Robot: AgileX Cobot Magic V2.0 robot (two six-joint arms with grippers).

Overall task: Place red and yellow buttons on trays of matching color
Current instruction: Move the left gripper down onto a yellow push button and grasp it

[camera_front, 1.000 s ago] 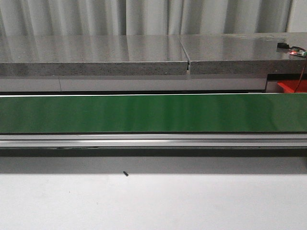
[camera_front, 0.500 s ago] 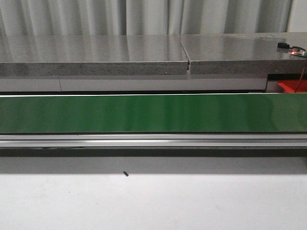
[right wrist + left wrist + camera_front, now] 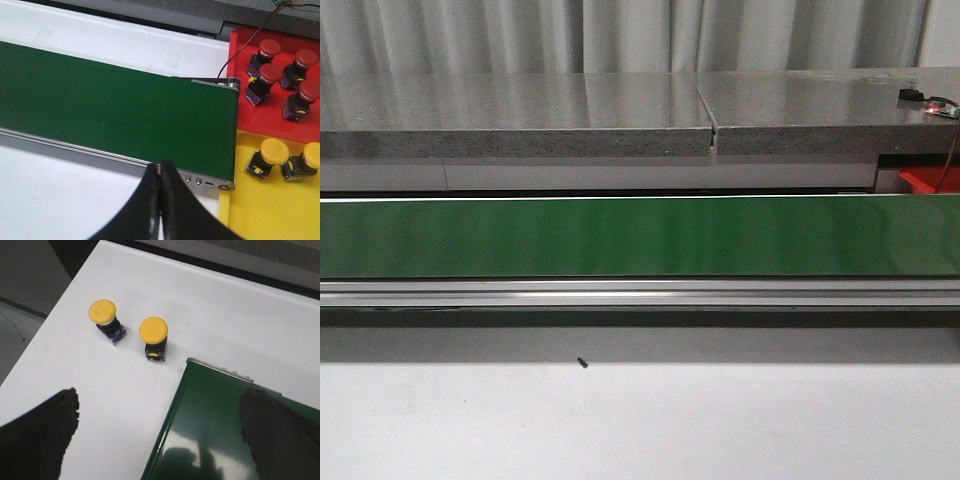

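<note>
1. Front view: the green belt [image 3: 640, 237] runs bare across the frame, with no button and no arm on it. A sliver of the red tray [image 3: 928, 180] shows at the far right.

2. Left wrist view: two yellow buttons [image 3: 102, 311] [image 3: 153, 329] stand upright on the white table [image 3: 210, 315], just beside the belt end [image 3: 220, 415]. The left gripper [image 3: 160, 435] hangs released, fingers wide apart, above belt edge and table. To do this step well, I judge it should centre over the nearer button, straddle the cap and close below it on the body, so the neighbour is not knocked over.

3. Right wrist view: the right gripper [image 3: 160, 200] is clenched on nothing, over the belt's near rail. Four red buttons [image 3: 270, 73] sit on the red tray [image 3: 260, 117], two yellow ones [image 3: 272, 150] on the yellow tray [image 3: 265, 205].
</note>
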